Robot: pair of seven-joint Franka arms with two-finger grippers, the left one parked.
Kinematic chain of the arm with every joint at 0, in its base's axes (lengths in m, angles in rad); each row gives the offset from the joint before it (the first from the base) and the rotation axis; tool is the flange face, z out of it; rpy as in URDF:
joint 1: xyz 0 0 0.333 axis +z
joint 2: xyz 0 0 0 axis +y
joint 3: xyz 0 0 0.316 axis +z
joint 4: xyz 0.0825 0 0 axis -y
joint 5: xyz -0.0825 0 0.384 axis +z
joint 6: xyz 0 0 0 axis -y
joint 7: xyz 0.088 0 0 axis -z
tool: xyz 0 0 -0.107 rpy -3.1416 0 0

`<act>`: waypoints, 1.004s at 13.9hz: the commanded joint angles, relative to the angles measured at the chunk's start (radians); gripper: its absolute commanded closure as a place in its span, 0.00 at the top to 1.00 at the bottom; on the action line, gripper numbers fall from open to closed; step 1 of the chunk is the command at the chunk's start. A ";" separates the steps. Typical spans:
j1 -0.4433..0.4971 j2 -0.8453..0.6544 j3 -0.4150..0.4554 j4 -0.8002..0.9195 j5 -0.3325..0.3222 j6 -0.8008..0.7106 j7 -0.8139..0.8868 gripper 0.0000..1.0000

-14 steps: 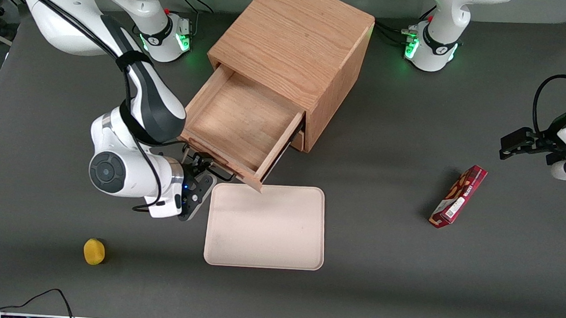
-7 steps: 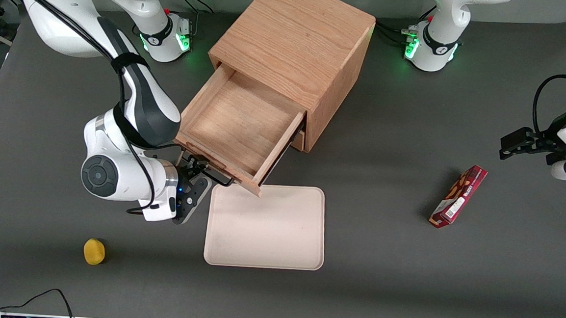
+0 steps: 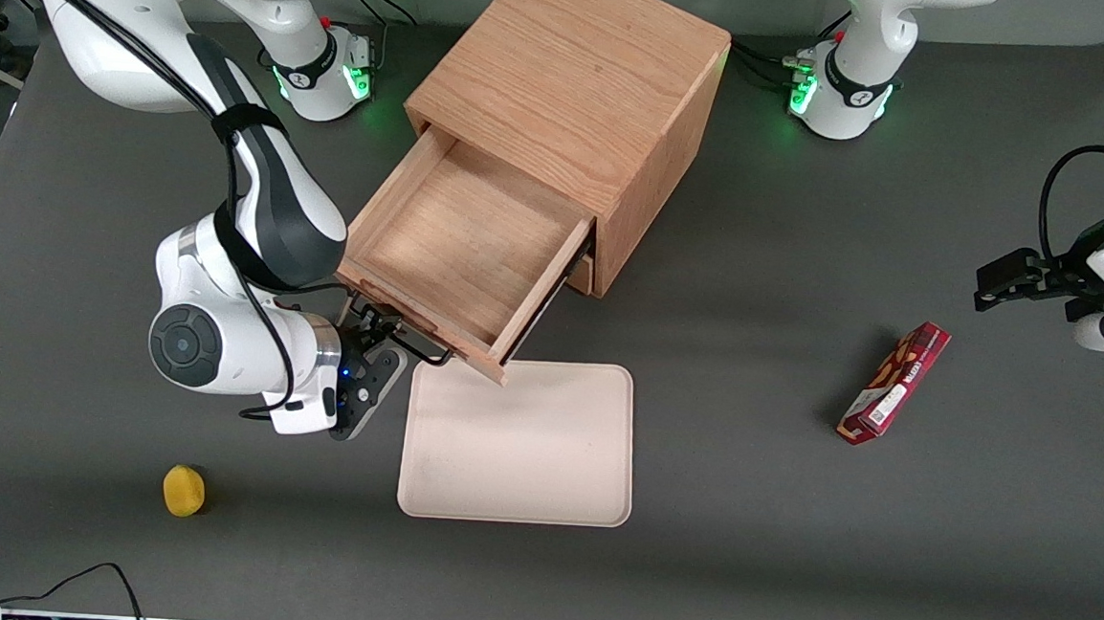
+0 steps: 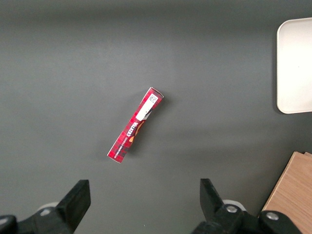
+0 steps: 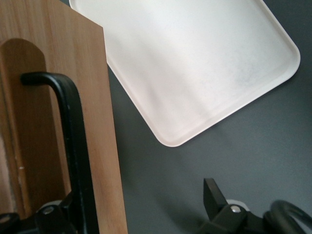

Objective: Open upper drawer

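Oak upper drawer (image 3: 468, 243) out far, claw (image 3: 380, 330) open at black handle (image 5: 73, 141); risks dragging cabinet (image 3: 575, 91) across tabletop (image 3: 786, 554) toward its front edge.

I see the oak-grained upper drawer (image 3: 465, 247), my black pincer (image 3: 380, 330) at its black handle (image 5: 73, 141), a cream tray (image 3: 518, 440), a charcoal worktop (image 3: 787, 535).
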State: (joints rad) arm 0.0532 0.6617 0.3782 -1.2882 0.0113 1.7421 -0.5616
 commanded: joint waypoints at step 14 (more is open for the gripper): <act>0.037 -0.049 -0.001 0.194 -0.010 -0.285 0.037 1.00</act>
State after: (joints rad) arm 0.0826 0.6522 0.3784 -1.1214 0.0113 1.5166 -0.5508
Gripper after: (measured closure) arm 0.000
